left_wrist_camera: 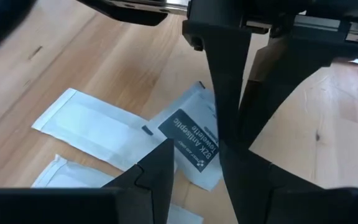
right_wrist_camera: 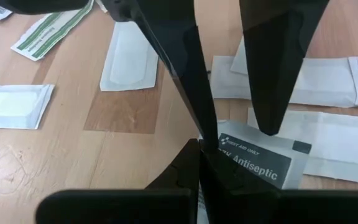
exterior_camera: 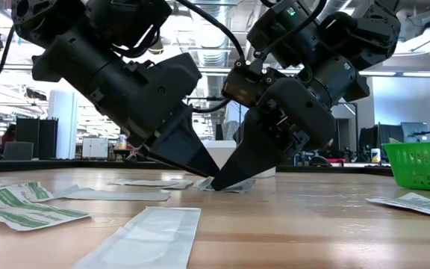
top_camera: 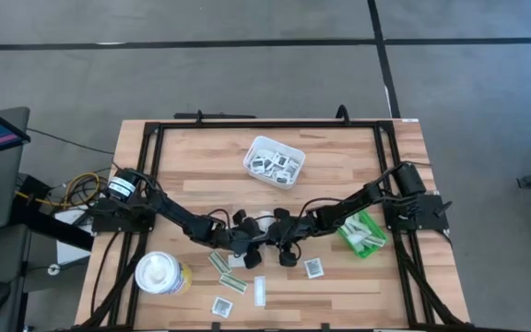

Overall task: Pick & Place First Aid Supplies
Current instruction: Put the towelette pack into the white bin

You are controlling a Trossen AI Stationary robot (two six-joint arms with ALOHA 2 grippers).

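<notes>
White antiseptic packet (right_wrist_camera: 253,163) lies flat; our closed right claw (right_wrist_camera: 199,149) pinches its near edge, while our left claw (left_wrist_camera: 194,155), partly open, straddles its opposite end.

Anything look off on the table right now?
Both hands crowd one spot mid-table: the right hand is shut on the edge of an antiseptic packet, with the open left hand right beside it. The packet overlaps one white packet. Other packets lie scattered on the table, outside the tray and green bin.
</notes>
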